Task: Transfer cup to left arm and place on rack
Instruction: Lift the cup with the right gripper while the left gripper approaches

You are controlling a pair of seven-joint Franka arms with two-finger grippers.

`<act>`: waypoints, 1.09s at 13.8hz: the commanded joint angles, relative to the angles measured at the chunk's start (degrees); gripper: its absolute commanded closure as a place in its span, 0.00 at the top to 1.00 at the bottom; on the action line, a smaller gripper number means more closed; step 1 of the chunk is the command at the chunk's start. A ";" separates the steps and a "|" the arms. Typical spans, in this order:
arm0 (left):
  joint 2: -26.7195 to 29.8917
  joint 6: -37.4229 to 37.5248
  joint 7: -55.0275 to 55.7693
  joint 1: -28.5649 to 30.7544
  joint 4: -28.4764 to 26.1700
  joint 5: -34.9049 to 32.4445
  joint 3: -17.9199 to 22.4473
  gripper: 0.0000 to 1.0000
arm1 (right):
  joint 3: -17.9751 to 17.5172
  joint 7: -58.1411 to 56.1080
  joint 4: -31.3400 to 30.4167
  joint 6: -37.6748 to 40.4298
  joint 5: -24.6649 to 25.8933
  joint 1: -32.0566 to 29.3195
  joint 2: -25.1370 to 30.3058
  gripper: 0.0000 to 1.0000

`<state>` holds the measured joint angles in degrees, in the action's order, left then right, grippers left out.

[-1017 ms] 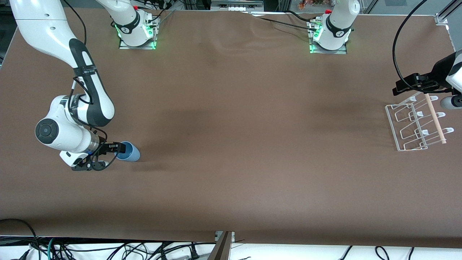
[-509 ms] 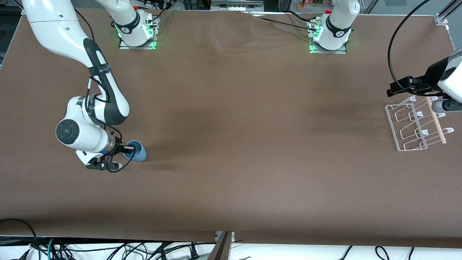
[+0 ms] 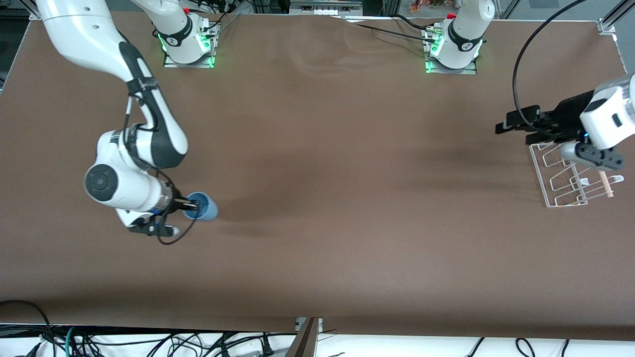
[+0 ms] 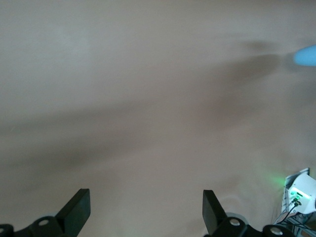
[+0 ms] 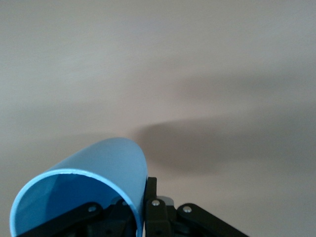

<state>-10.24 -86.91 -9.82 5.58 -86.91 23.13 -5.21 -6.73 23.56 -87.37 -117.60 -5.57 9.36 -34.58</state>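
Observation:
The light-blue cup (image 3: 205,210) lies on its side in my right gripper (image 3: 191,204), low over the table toward the right arm's end. In the right wrist view the gripper (image 5: 141,210) is shut on the cup's (image 5: 94,173) rim, one finger inside and one finger (image 5: 152,197) outside. My left gripper (image 3: 513,122) is open and empty, in the air over the table beside the white wire rack (image 3: 559,174). In the left wrist view its fingers (image 4: 75,210) stand wide apart around the gripper's middle (image 4: 143,212), and the cup (image 4: 306,55) shows far off.
A pale wooden dowel (image 3: 603,181) lies across the rack, partly hidden by the left wrist. Both arm bases (image 3: 187,39) (image 3: 454,44) stand with green lights along the table edge farthest from the front camera. A black cable (image 3: 518,69) loops above the left gripper.
My right arm has carried the cup toward the table's middle. My left arm has swung off the rack's end, with its gripper now reaching toward the middle.

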 commanded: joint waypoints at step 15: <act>-2.33 -34.38 -50.02 0.84 -6.69 1.91 -19.47 1.00 | -17.36 27.41 14.68 0.11 -31.87 7.06 1.71 0.00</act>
<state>-13.23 -119.91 -54.60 5.70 -92.99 23.74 -23.06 -23.61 49.72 -73.31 -114.86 -36.36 15.00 -32.38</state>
